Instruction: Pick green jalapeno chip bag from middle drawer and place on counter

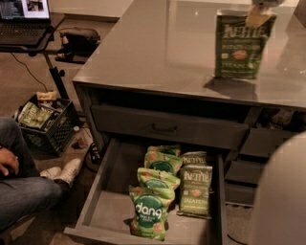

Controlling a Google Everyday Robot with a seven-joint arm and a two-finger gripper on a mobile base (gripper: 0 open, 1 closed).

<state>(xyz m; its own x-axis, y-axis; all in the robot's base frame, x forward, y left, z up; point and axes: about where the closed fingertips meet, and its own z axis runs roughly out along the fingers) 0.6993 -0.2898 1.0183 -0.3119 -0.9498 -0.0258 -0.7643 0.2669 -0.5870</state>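
Note:
The green jalapeno chip bag (244,45) is upright at the far right of the glossy grey counter (158,52). Its lower edge is at or just above the surface, with its shadow in front of it. My gripper (259,14) reaches down from the top edge of the view and is shut on the bag's top edge. The middle drawer (107,201) stands pulled open below. In it lie two more Kettle jalapeno bags (196,189) on the right and several brighter green dang bags (149,213).
A shut shallower drawer front with a dark handle (165,128) sits under the counter. My pale body (282,191) fills the lower right. A seated person's leg (24,191), a black crate (45,125) and a laptop stand (28,24) are at the left.

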